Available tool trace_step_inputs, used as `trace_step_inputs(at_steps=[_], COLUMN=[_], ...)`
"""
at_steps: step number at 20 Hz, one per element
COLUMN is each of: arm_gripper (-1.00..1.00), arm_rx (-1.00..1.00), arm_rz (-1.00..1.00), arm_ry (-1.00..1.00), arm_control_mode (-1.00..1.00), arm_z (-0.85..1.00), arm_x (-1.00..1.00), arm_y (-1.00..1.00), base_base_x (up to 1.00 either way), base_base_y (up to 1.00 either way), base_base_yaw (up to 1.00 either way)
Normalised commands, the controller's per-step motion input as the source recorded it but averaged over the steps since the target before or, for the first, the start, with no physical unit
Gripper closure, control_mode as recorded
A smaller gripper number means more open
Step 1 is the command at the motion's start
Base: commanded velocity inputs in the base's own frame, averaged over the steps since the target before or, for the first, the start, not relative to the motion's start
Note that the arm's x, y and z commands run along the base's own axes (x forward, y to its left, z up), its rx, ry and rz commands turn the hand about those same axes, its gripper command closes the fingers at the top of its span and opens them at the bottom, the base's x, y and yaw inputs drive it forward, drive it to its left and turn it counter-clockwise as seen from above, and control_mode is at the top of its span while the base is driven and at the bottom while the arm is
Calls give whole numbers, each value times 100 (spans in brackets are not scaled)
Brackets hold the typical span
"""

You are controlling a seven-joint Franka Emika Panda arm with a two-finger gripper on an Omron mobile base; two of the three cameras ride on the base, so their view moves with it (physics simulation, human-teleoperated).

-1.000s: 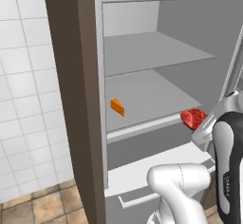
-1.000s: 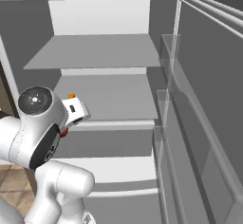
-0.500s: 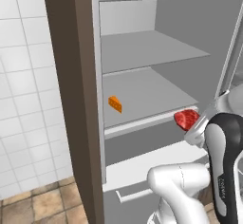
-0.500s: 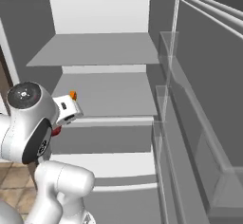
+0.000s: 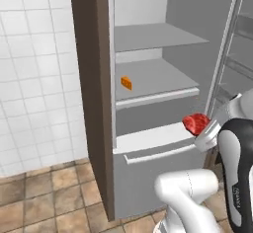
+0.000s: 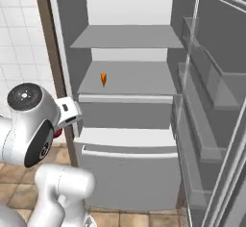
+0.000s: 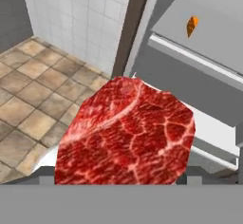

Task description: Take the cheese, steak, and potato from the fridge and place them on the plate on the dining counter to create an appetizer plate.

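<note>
Now I have the steak [image 5: 196, 123] clamped in the gripper [image 5: 203, 132], out of the fridge [image 6: 129, 77], so next I must drive to the plate, cheese [image 5: 126, 83] waiting.

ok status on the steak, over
Gripper shut on the steak, outside the fridge, in front of the drawer. Cheese on the middle shelf. Nothing blocking the arm.

place: kitchen | showing: open fridge [image 5: 148, 79] standing by white tiled wall [image 5: 34, 69] | floor [image 5: 44, 192]: brown tiles
</note>
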Motion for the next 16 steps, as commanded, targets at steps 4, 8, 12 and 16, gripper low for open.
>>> trace_step_inputs(at_steps=[4, 8, 12, 16], arm_gripper=[100, 100, 100, 100], arm_rx=[0, 0, 0, 0], arm_rz=[0, 0, 0, 0], arm_ry=[0, 0, 0, 0], arm_control_mode=[100, 100, 100, 100], arm_z=[0, 0, 0, 0], arm_x=[0, 0, 0, 0], arm_y=[0, 0, 0, 0], base_base_x=[-17, -9, 0, -6], base_base_y=[63, 59, 29, 14], base_base_yaw=[66, 86, 95, 96])
